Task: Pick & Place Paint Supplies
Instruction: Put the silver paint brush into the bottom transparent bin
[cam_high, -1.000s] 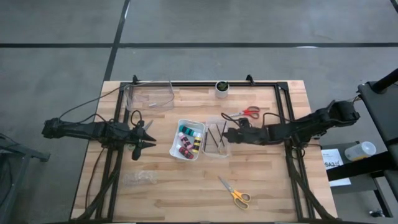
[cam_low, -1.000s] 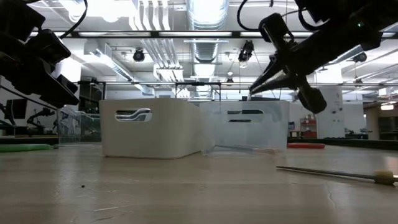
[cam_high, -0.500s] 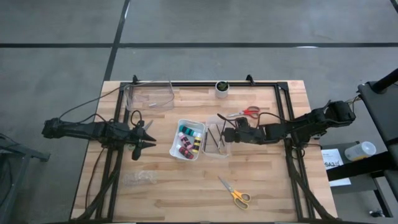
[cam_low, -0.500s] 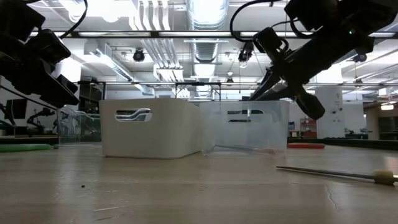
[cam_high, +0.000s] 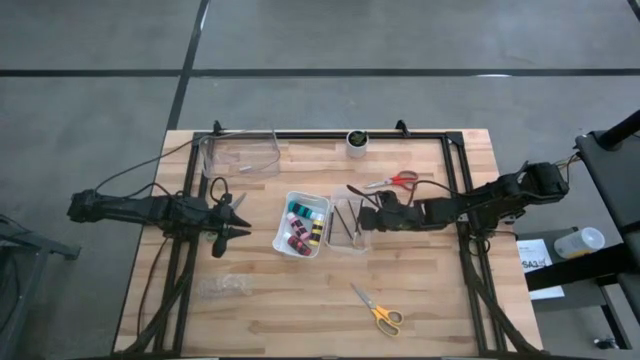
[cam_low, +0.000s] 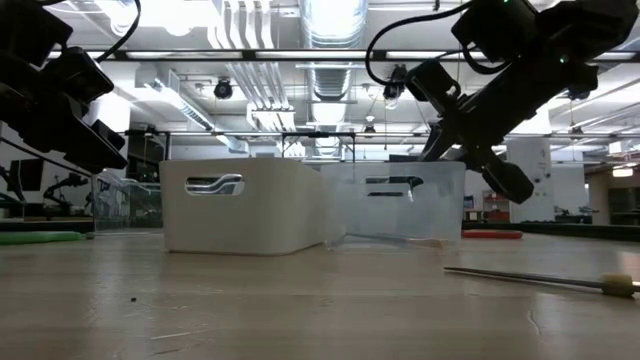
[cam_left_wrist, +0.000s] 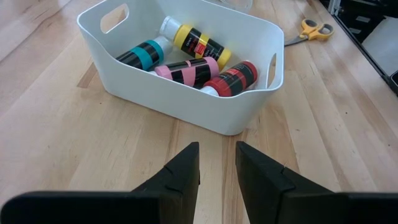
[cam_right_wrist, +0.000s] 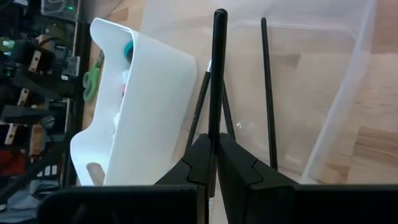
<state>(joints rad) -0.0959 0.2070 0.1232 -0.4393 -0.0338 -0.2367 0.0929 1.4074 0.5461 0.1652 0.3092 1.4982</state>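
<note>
- Table (cam_high: 250, 310) scene from above: two bins sit side by side at the centre, the white bin (cam_high: 302, 224) holding four paint bottles (cam_left_wrist: 193, 59) and the clear bin (cam_high: 347, 224) beside it holding thin dark brushes (cam_right_wrist: 268, 93).
- Right gripper (cam_high: 362, 220), fingers clamped together on one dark brush (cam_right_wrist: 217, 74), hangs over the clear bin's edge with the brush angled down into it; the step in hand looks to be dropping this brush in with the others.
- Left gripper (cam_high: 240, 232) waits to the left of the white bin, above the table, its jaws a little apart and holding nothing.
- Next move, by this reading: part the fingers where they are, letting the brush drop into the clear bin; a tilted brush could catch on the rim or tip out.
- Red scissors (cam_high: 400, 181) lie on the table beyond the right arm, and yellow scissors (cam_high: 378, 312) lie near the table's front edge, both still outside any bin, so the task appears partly done.
- Against a second ago: the right gripper has swung closer over the clear bin and sits lower in the low view, while the left arm, the bins and both scissors have not moved.
</note>
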